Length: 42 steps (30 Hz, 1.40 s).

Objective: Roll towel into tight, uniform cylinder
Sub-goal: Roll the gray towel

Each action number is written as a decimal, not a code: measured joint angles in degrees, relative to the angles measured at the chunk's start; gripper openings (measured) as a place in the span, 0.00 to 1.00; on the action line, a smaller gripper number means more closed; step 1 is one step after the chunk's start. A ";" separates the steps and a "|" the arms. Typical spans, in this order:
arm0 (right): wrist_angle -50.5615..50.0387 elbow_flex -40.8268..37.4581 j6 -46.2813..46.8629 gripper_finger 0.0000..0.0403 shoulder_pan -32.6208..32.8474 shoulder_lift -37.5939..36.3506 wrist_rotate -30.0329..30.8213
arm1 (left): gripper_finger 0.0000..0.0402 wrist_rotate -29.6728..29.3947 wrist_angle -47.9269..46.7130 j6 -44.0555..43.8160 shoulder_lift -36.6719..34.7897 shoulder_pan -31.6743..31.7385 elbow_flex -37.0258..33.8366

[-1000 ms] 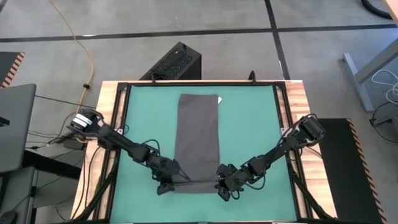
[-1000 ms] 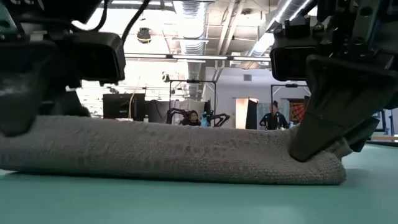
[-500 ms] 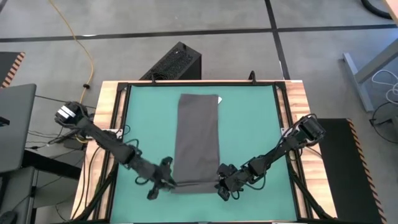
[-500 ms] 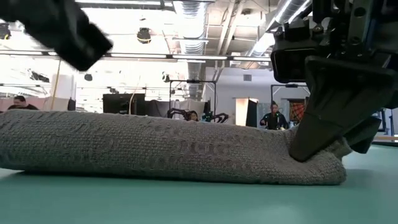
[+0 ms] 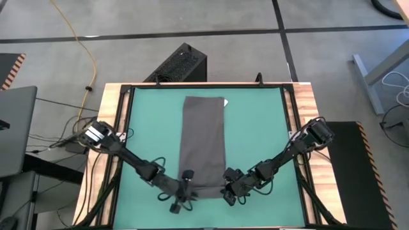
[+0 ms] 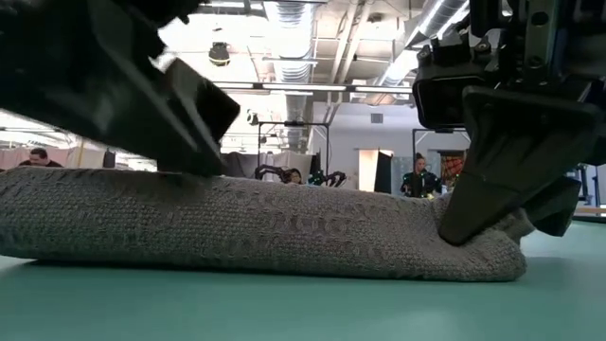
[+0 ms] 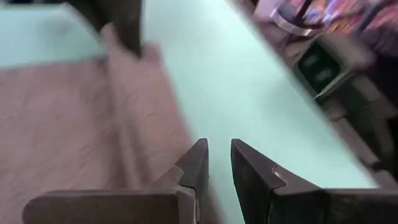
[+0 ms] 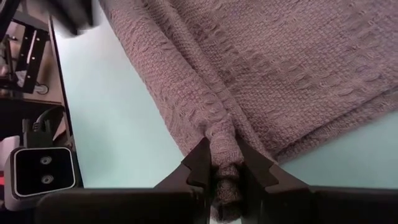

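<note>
The dark grey towel [image 5: 203, 140] lies flat along the green mat [image 5: 268, 128], its white tag [image 5: 225, 101] at the far right corner. Its near end is rolled into a low roll [image 6: 265, 227] resting on the mat. My right gripper [image 5: 229, 191] is shut on the roll's right end. My left gripper [image 5: 183, 191] is over the roll's left part at the towel's near edge. Its fingers [image 7: 217, 155] stand a narrow gap apart with only mat between them. My right gripper pinches the right end of the towel's rolled near edge [image 8: 225, 163] between its two fingers, several layers bunched together. The fingers slant down from the far right. The roll rests on the mat. My left gripper hangs close over the roll; whether it touches the cloth I cannot tell.
A wooden frame with black rails [image 5: 121, 128] borders the mat. A black box [image 5: 179, 64] stands beyond the far edge and a laptop [image 5: 13, 128] to the left. Bare mat lies on both sides of the towel. People [image 6: 417, 175] show far off in the room.
My left gripper has left the roll's left end, moved a little left and up, then come back right over the roll's left part. The freed left end of the roll has loosened and stands a little taller. My right gripper has kept still.
</note>
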 joint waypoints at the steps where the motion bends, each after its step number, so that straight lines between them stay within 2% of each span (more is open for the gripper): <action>1: -0.01 0.00 -0.43 0.16 0.00 0.00 0.00 | 0.14 -0.02 -1.76 -0.30 0.00 0.53 0.63; 9: 0.59 0.00 0.96 0.22 -0.06 0.02 0.48 | 0.14 1.49 -7.92 -1.15 -0.22 2.08 1.56; 15: 1.53 -0.02 0.84 0.34 -0.54 -0.82 0.60 | 0.14 1.29 -10.14 -0.87 -0.17 3.03 1.54; 23: -1.67 -0.24 -3.89 0.48 -0.47 -6.44 -0.31 | 0.14 1.67 -12.15 0.78 -0.17 4.83 1.54; 32: -11.47 -0.17 -6.37 0.50 0.89 -10.74 -0.02 | 0.14 10.86 -11.89 2.73 -0.17 8.80 1.54; 36: -10.42 -0.15 -12.41 0.50 3.21 -10.75 2.58 | 0.14 15.69 -11.88 3.63 -0.17 11.15 1.50; 42: -10.16 0.12 -16.21 0.49 5.79 -11.19 8.92 | 0.14 22.30 -11.93 5.08 -0.17 14.62 1.46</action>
